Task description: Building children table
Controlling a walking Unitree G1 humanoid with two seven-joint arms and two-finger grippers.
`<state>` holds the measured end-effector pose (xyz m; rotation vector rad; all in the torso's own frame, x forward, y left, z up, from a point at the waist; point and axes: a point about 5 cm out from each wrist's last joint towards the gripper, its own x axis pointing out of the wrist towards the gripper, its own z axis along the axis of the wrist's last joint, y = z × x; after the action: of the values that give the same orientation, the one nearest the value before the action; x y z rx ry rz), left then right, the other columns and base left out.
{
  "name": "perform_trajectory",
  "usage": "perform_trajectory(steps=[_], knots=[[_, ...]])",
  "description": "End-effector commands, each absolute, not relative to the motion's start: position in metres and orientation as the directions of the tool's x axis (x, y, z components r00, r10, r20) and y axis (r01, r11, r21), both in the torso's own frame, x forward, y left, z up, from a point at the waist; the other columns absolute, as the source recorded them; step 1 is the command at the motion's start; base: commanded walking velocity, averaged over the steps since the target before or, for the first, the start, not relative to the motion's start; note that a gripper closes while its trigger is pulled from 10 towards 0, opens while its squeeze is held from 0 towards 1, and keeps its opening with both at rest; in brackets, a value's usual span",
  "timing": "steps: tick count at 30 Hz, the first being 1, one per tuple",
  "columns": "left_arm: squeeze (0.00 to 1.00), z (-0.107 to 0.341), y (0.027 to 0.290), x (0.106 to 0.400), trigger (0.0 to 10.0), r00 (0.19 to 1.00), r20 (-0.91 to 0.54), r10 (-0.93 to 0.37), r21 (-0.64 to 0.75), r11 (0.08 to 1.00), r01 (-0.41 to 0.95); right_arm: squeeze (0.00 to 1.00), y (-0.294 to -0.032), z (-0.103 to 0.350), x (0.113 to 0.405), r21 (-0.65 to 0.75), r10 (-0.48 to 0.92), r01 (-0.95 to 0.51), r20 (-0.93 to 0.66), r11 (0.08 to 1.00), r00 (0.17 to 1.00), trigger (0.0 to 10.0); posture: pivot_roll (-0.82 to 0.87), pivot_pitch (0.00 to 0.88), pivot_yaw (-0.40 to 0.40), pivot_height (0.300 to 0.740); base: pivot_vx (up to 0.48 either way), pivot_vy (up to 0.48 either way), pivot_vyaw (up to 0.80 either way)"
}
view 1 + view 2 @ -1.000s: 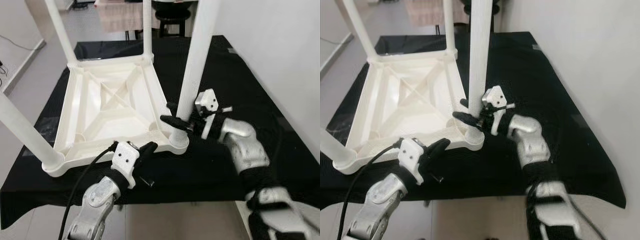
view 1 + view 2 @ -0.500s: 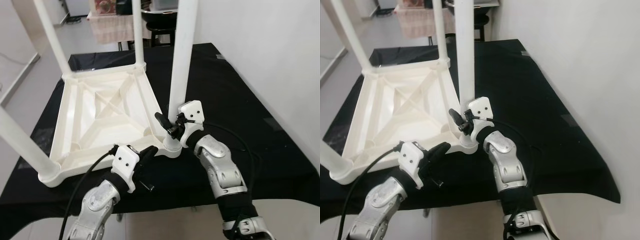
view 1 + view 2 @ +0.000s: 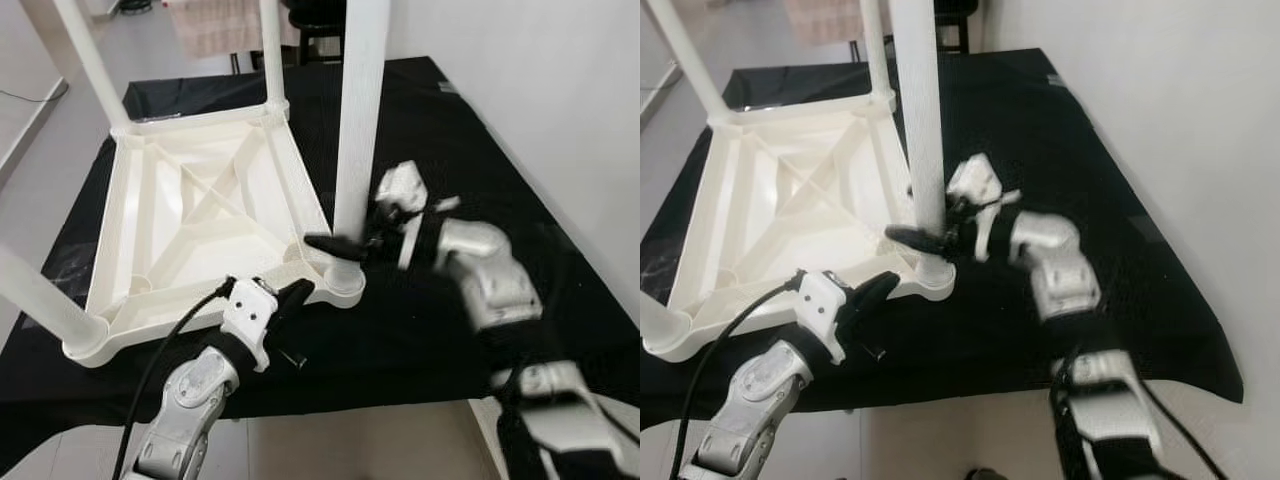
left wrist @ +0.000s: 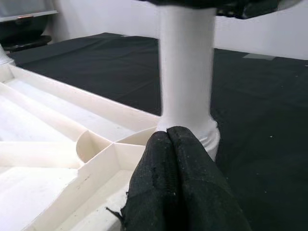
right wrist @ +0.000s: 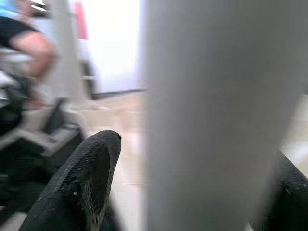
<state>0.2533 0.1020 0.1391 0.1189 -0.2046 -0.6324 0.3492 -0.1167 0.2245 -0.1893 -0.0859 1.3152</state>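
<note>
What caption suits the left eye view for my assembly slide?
Right gripper stands open around the near leg of the upturned white table; left gripper presses its corner.

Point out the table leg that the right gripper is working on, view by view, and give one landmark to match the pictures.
Left eye view: table leg, upright, centre, right gripper at its base.
Right eye view: left of centre.
Left wrist view: upper centre, behind the shut left gripper.
Right wrist view: blurred, between the fingers.
Landmark: the corner socket of the upturned tabletop.
</note>
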Motion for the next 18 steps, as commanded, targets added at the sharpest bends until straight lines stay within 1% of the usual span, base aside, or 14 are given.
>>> perform_trajectory(steps=[1,3,5,6,7,8,14,16,18], knots=[[0.0,0.134,0.103,0.252,10.0,0.793,0.132,-0.594,0.167,0.802,0.573,0.0,-0.115,0.216,0.35,-0.138,0.977,-0.971,-0.059,0.196,0.206,10.0,0.03,0.103,-0.007,0.74,0.0,0.0,0.0],[0.0,0.134,0.103,0.252,10.0,0.793,0.132,-0.594,0.167,0.802,0.573,0.0,-0.114,0.216,0.354,-0.13,0.975,-0.97,-0.06,0.203,0.212,10.0,0.03,0.103,-0.007,0.74,0.0,0.0,0.0],[0.0,0.133,0.103,0.252,10.0,0.793,0.131,-0.595,0.167,0.802,0.574,0.0,-0.113,0.217,0.363,-0.117,0.965,-0.962,-0.063,0.247,0.256,10.0,0.03,0.1,-0.005,0.74,0.0,0.0,0.0],[0.0,0.133,0.103,0.252,10.0,0.793,0.131,-0.595,0.167,0.802,0.574,0.0,-0.113,0.217,0.363,-0.117,0.965,-0.962,-0.063,0.247,0.256,10.0,0.03,0.1,-0.005,0.74,0.0,0.0,0.0],[0.0,0.133,0.103,0.252,10.0,0.793,0.13,-0.595,0.166,0.802,0.574,0.0,-0.114,0.215,0.365,-0.095,0.963,-0.962,-0.062,0.257,0.263,3.6,0.03,0.1,-0.004,0.74,0.0,0.0,0.0],[0.0,0.133,0.102,0.252,10.0,0.793,0.13,-0.595,0.166,0.802,0.574,0.0,-0.114,0.214,0.367,-0.083,0.96,-0.96,-0.061,0.269,0.274,0.0,0.03,0.1,-0.009,0.74,0.0,0.0,0.0],[0.0,0.133,0.1,0.251,10.0,0.793,0.131,-0.595,0.165,0.802,0.574,0.0,-0.121,0.208,0.366,-0.058,0.962,-0.962,-0.046,0.267,0.27,0.0,0.03,0.105,-0.009,0.74,0.0,0.0,0.0],[0.0,0.132,0.1,0.251,10.0,0.793,0.131,-0.595,0.164,0.802,0.574,0.0,-0.127,0.204,0.365,-0.068,0.962,-0.962,-0.053,0.265,0.269,0.0,0.03,0.105,-0.009,0.74,0.0,0.0,0.0],[0.0,0.132,0.099,0.251,10.0,0.792,0.132,-0.596,0.162,0.802,0.576,0.0,-0.136,0.203,0.365,-0.076,0.956,-0.955,-0.031,0.287,0.29,0.0,0.03,0.105,-0.01,0.74,0.0,0.0,0.0]])
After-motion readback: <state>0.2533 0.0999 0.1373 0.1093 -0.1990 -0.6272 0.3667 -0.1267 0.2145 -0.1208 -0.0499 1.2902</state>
